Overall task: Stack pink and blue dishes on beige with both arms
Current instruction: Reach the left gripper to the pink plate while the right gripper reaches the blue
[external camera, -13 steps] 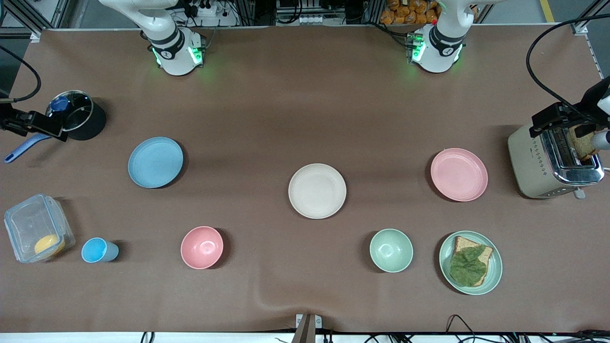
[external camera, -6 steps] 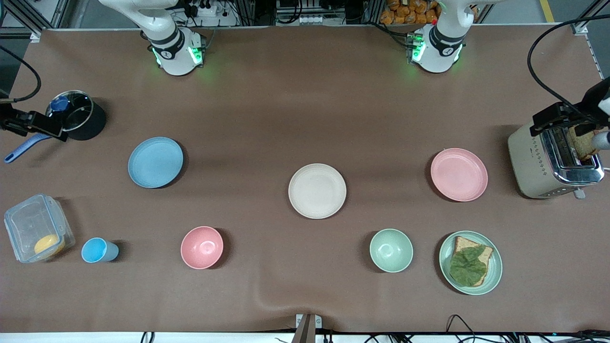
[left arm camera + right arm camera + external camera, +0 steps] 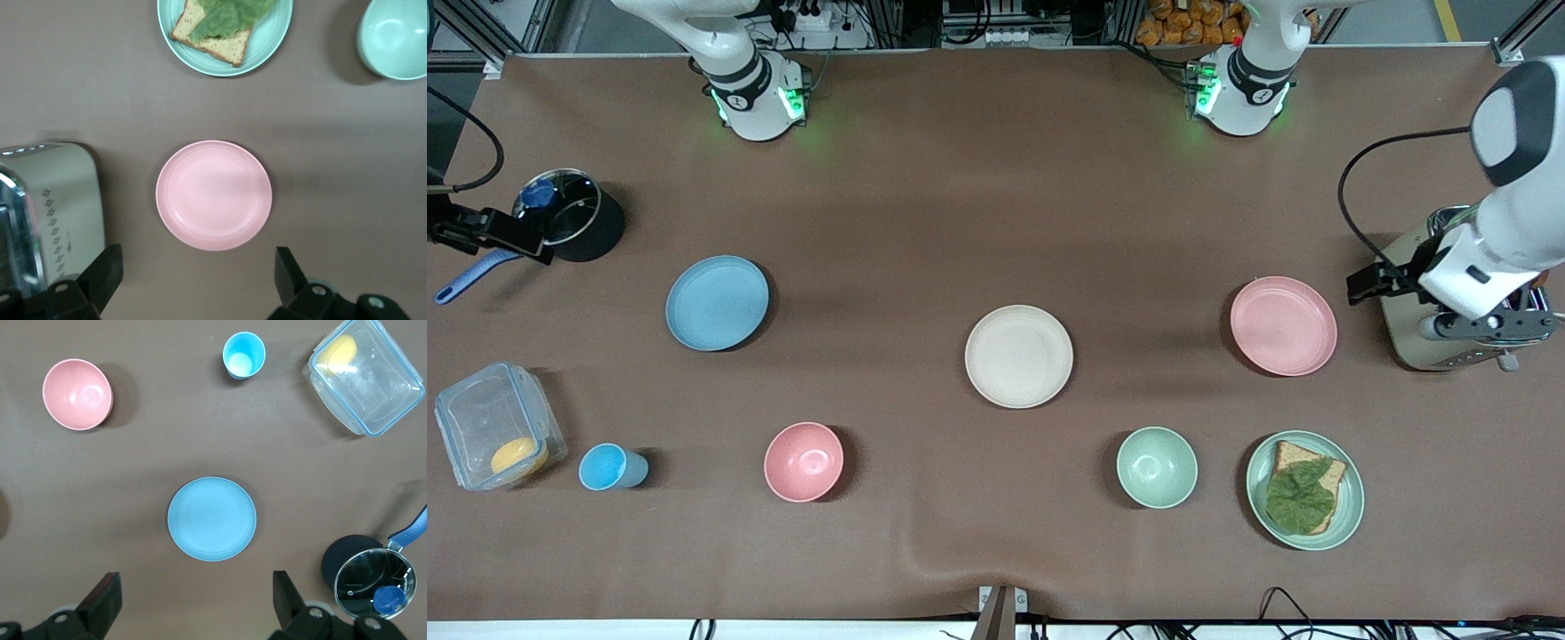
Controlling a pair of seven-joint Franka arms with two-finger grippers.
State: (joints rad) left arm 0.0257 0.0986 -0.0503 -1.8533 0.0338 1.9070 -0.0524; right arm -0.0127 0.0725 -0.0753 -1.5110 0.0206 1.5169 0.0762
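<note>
The beige plate (image 3: 1018, 356) lies in the middle of the table. The pink plate (image 3: 1283, 325) lies toward the left arm's end, beside the toaster, and the blue plate (image 3: 717, 302) toward the right arm's end. My left gripper (image 3: 197, 288) hangs open and empty high over the table, the pink plate (image 3: 213, 195) just ahead of its fingertips. The left arm (image 3: 1507, 222) reaches over the toaster. My right gripper (image 3: 193, 608) is also open and empty, high up, with the blue plate (image 3: 211, 518) ahead of it.
A toaster (image 3: 1403, 307) stands at the left arm's end. Nearer the front camera are a green plate (image 3: 1258, 462) with bread and lettuce, a green bowl (image 3: 1157, 467), a pink bowl (image 3: 803, 461), a blue cup (image 3: 609, 467) and a clear box (image 3: 494, 422). A lidded pot (image 3: 574, 213) stands near the blue plate.
The left arm has swung in over the toaster toward the pink plate, and far more of it shows now. The right arm and all the dishes have stayed put.
</note>
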